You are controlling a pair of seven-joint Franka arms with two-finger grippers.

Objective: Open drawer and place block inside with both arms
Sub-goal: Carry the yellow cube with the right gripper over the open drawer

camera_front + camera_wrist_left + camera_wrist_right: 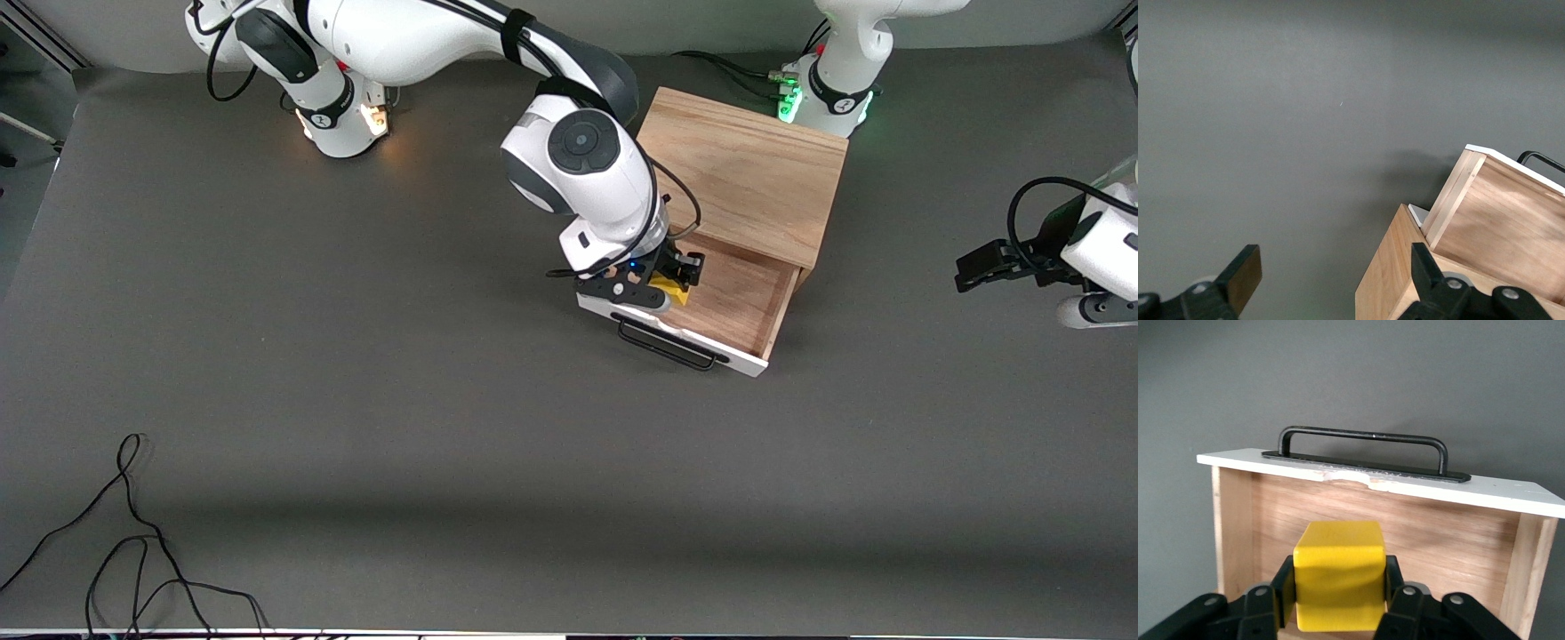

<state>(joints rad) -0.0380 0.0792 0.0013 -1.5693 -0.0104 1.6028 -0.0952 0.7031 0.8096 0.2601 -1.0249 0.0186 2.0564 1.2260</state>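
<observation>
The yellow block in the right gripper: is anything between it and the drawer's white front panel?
No. In the right wrist view the block hangs over bare drawer wood before the white front panel.

No readable text — none anywhere; nothing.

one drawer (738,298), one block (669,289), two arms (587,169)

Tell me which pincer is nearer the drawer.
Right. The right pincer is over the open drawer, shut on the block. The left pincer hangs open over the table's left-arm end, away from the cabinet.
</observation>
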